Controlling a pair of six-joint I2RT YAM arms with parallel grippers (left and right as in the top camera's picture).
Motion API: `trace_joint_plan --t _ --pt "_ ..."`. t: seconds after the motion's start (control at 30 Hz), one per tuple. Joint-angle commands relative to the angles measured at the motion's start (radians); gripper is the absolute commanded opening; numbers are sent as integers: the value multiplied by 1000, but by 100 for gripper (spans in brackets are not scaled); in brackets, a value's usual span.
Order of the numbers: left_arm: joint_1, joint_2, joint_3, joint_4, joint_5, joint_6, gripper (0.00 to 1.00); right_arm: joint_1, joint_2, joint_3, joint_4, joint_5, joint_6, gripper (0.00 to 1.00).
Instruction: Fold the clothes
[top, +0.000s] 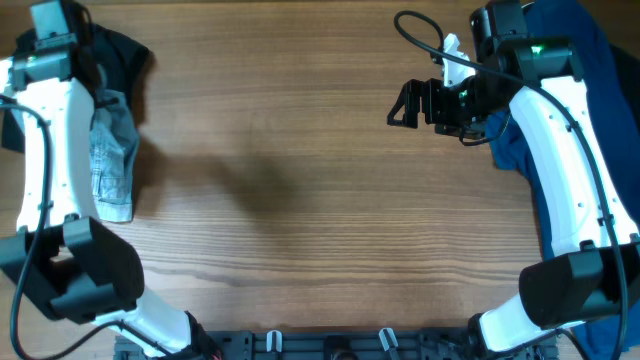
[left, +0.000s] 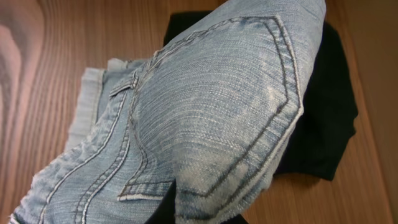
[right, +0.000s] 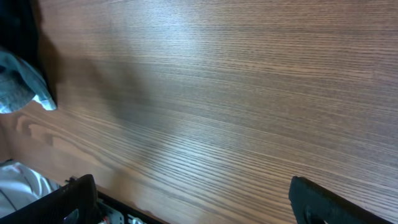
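denim shorts (left: 217, 112) bunched under left gripper, probably pinched, atop black garment (left: 323, 124)

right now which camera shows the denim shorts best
The left wrist view: the denim shorts fill the frame, pocket stitching sharp. Overhead shows them small, partly hidden by the left arm. The right wrist catches only a pale-blue scrap, likely them, at its left edge.

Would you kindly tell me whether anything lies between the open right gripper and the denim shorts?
Nothing visible does: only bare table separates the right gripper from the shorts at the left edge. The black garment lies at the shorts' far end, not between.
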Motion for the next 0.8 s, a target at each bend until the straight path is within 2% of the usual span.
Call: trace_joint_plan --t 0.0,0.3,0.5,0.63,0.77 --pt "-4 5 21 60 -31 -36 4 5 15 16 2 23 0 100" --pt "-2 5 21 206 -86 -25 4 6 57 16 -2 25 4 100" --pt "-2 5 21 373 -171 -24 4 6 58 16 3 25 4 100" --pt "6 12 21 552 -176 116 4 6 58 16 -2 25 5 100" --pt "23 42 21 590 -175 134 4 6 58 16 -8 25 7 100"
